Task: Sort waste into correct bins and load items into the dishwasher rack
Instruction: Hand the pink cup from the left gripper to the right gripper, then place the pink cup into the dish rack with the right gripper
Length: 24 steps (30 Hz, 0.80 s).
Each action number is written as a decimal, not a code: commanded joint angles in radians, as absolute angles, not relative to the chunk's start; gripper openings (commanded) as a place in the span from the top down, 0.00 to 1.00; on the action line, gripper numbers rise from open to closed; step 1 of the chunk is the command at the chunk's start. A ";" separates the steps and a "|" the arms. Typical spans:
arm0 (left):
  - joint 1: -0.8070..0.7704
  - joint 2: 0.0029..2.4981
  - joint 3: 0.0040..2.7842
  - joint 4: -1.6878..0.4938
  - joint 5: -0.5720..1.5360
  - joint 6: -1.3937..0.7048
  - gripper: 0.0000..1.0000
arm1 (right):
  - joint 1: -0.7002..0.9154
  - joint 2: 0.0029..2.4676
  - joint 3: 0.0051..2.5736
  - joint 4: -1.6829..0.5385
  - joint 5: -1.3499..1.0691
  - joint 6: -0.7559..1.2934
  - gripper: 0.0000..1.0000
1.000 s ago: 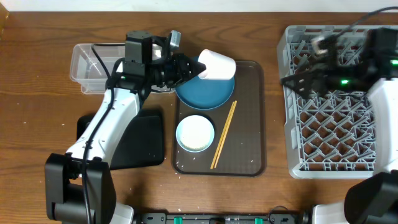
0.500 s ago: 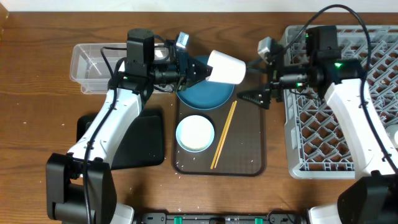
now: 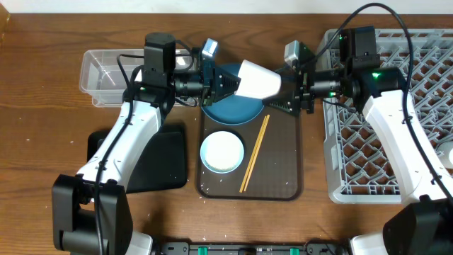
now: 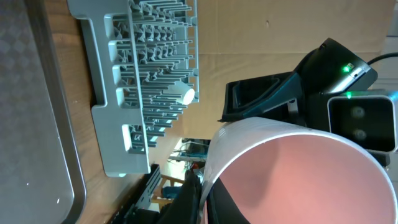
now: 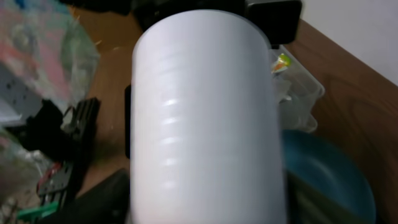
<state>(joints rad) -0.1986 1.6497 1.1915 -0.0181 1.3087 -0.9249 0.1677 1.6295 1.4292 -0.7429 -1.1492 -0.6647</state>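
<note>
White outside and pink inside, the pink cup (image 3: pixel 258 78) hangs on its side in the air, pinched at the rim by my left gripper (image 3: pixel 228 81). In the left wrist view one finger sits inside the mouth and the other outside, clamped on the wall.

Directly below that gripper and the cup lies the blue plate (image 3: pixel 230 110), at the far end of the brown tray (image 3: pixel 283 170). Nearer to me from the gripper, on the same tray, sit the white bowl (image 3: pixel 221 152) and the chopsticks (image 3: pixel 254 154), which lie slanted beside it.

My right gripper (image 3: pixel 289 95) faces the left one, at the cup's closed base. Through its own camera the cup fills the view, with dark fingers spread wide at either side. The jaws are parted, and I cannot tell whether they touch the cup.

Behind the right gripper, under its arm, stands the dishwasher rack (image 3: pixel 368 156). A pale cup (image 4: pixel 186 96) lies among its pegs.

Behind the left gripper is the clear tub (image 3: pixel 99 71), and beneath that arm the black tray (image 3: pixel 163 163).
</note>
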 commanded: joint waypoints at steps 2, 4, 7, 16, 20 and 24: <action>-0.202 1.659 1.203 -0.013 1.318 -0.937 0.94 | 0.184 1.631 1.426 -0.732 -1.190 -0.670 0.40; -0.202 1.659 1.203 -0.013 1.317 -0.937 0.94 | 0.184 1.631 1.426 -0.731 -1.190 -0.670 0.42; -0.202 1.659 1.203 -0.013 1.317 -0.937 0.93 | 0.184 1.631 1.426 -0.732 -1.189 -0.670 0.51; -0.201 1.659 1.203 -0.223 0.999 -0.506 0.45 | 0.159 1.627 1.427 -0.733 -0.842 -0.419 0.87; -0.198 1.653 1.203 -0.426 0.674 -0.358 0.40 | 0.089 1.617 1.467 -0.813 -0.469 -0.207 0.99; -0.189 1.597 1.203 -0.558 0.503 -0.283 0.39 | -0.034 1.616 1.568 -0.941 -0.239 -0.090 0.99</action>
